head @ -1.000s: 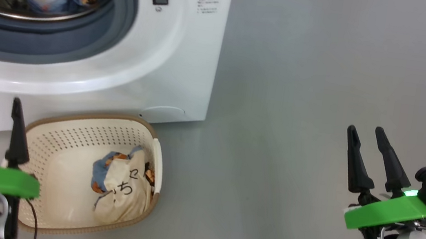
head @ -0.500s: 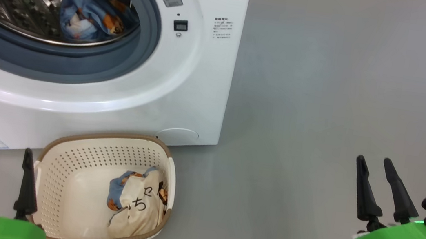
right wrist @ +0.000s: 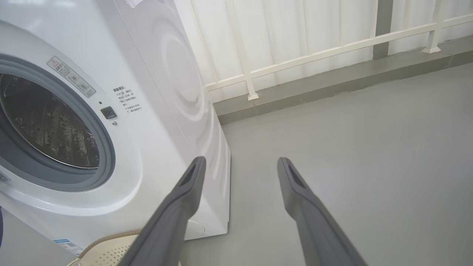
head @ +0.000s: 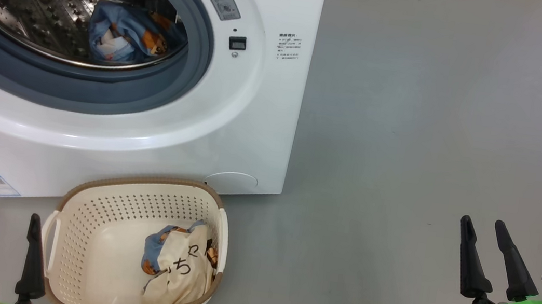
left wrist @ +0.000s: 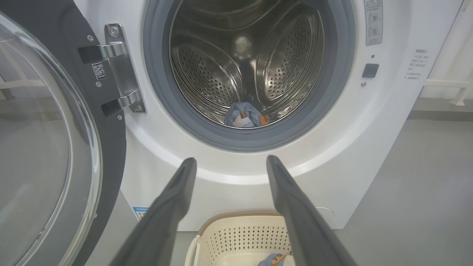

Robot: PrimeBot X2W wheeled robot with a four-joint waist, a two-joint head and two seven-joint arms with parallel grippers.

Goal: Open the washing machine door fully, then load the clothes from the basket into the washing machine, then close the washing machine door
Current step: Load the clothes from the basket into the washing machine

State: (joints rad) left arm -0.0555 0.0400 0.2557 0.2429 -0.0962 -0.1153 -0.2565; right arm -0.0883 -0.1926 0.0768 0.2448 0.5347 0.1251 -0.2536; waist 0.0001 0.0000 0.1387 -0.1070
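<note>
So the basket (head: 141, 180) sits on the grey floor (head: 409, 139) right up against the front of the washing machine (head: 254, 118), and the left gripper (head: 12, 220) is just beside the basket's left handle. Its inner finger is near the rim, though I can't tell if it actually touches. There's still a cream garment (head: 181, 276) with black characters bunched in the right end of the basket, with a bit of blue cloth poking out from under it, well clear of the fingers. A light blue garment (head: 124, 36) with orange prints is already lying low in the steel drum (head: 34, 0). From the left wrist cam the fingers are spread fairly wide with nothing between them, pointing at the lower front of the machine, with the basket's far rim below them. The washing machine door (left wrist: 55, 147) is swung wide open on its hinge off to the left of that view. The right gripper (head: 482, 223) is way off over bare floor, well apart from everything, fingers parted and empty too. Compared with a second ago, the head cam has tilted, so the whole scene sits lower and more of the drum shows. The left gripper has dropped back relative to the basket. Both finger gaps look the same and the clothes haven't budged.
</note>
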